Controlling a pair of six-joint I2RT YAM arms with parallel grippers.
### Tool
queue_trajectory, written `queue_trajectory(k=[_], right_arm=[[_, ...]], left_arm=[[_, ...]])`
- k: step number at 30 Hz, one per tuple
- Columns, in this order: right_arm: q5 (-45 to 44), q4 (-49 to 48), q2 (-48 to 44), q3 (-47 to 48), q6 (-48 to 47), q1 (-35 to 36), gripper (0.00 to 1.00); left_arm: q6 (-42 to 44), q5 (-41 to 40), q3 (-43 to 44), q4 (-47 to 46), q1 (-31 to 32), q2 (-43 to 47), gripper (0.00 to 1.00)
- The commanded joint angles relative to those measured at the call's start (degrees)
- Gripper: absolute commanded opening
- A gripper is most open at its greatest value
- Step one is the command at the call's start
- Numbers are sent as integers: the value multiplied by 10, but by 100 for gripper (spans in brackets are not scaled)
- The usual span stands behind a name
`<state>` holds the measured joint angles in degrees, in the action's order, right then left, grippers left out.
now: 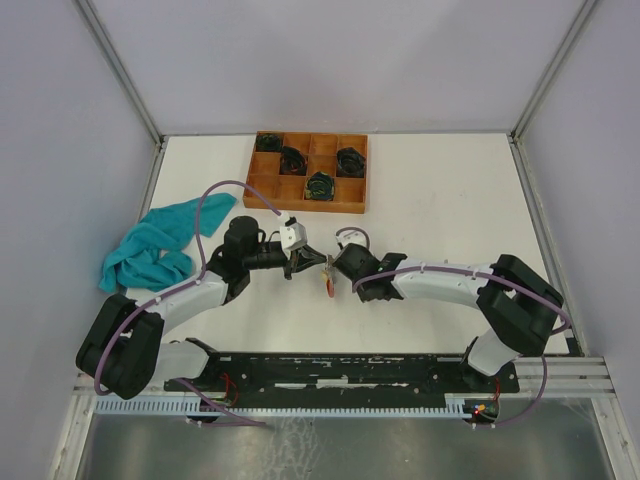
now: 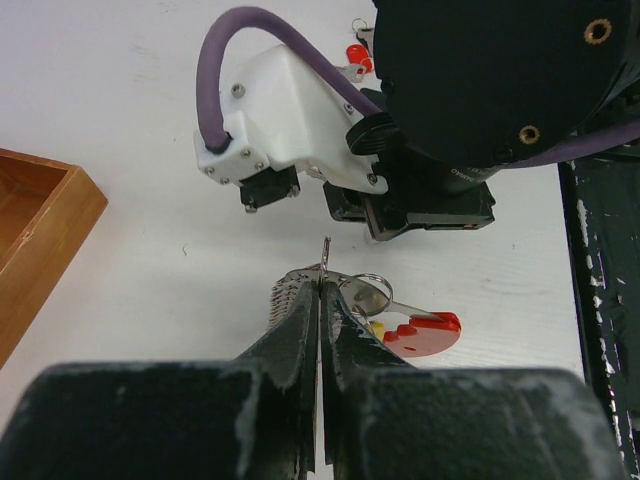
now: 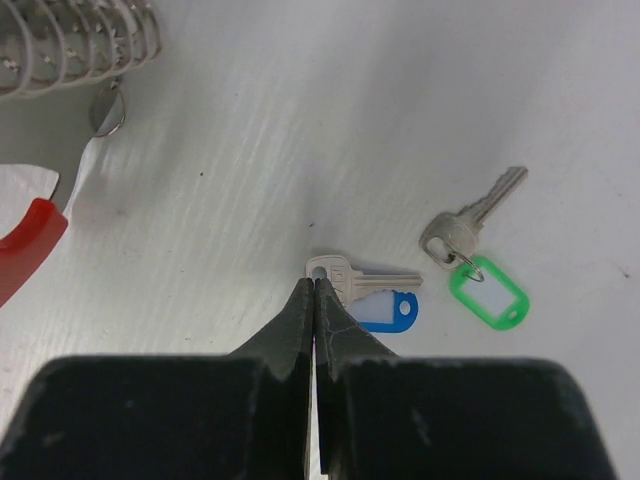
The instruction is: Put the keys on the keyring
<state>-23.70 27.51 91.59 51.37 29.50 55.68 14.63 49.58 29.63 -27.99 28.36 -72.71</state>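
A: Clamping anything with the left gripper [image 2: 322, 275]?
B: Yes, pinched shut on a thin metal sliver [image 2: 326, 248], with a small ring [image 2: 366, 290] and red tag [image 2: 430, 335] just right of it.
A: And on the right gripper [image 3: 316, 285]?
B: Pressed fully together, tips touching the head of the blue-tagged key [image 3: 375, 278] flat on the table [image 3: 400, 100]; hard to tell about a grip. Further right, apart, the green-tagged key [image 3: 478, 210].
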Motion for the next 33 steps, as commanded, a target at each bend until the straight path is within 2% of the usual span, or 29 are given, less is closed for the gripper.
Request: queue_trajectory(k=[1, 7, 13, 17, 21, 33], right_arm=[[45, -42, 1, -12, -73, 2, 5], [61, -32, -21, -14, -81, 2, 25], [48, -11, -79, -23, -52, 2, 38], [39, -18, -114, -49, -8, 2, 39], [44, -48, -130, -82, 31, 4, 35], [-26, -62, -52, -53, 43, 51, 38]], left_arm=[[13, -8, 9, -5, 1, 11, 3], [10, -10, 9, -7, 2, 11, 3], [4, -10, 9, -11, 1, 9, 3], [3, -10, 10, -13, 2, 8, 3], [1, -10, 10, -14, 2, 7, 3], [0, -12, 9, -14, 2, 7, 3]])
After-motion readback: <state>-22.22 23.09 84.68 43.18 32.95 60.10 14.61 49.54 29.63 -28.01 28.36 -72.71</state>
